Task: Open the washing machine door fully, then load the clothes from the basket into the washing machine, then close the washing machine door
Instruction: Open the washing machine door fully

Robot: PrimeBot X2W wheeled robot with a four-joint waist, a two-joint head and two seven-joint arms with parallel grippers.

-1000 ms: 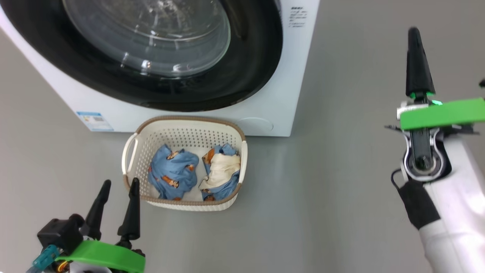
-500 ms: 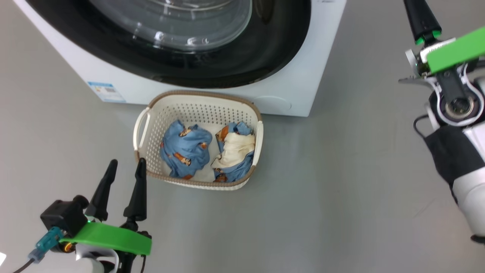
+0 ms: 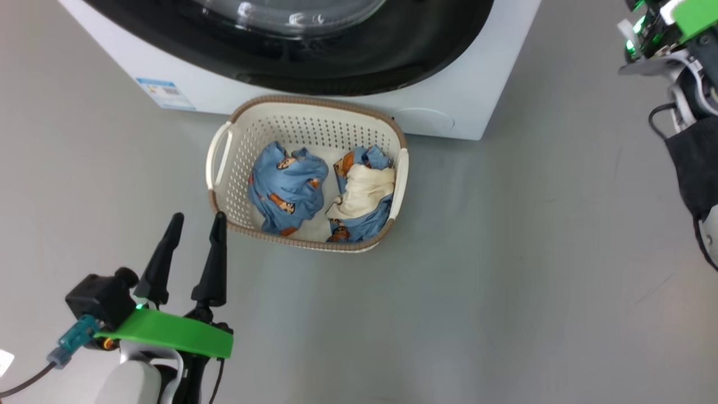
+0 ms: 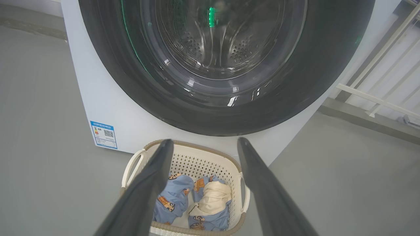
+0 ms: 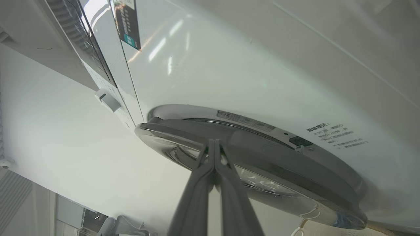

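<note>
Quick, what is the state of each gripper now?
Left gripper: open, empty.
Right gripper: shut, holding nothing, tips short of the washing machine door edge.

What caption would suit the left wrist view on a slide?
Left gripper, jaws open, facing the basket of blue cartoon-print clothes in front of the washing machine door.

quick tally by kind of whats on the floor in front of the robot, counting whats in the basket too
washing machine: 1
basket: 1
blue printed garments: 2 bundles showing; any folded under cannot be told
cream cloth: 1
total: 5
</note>
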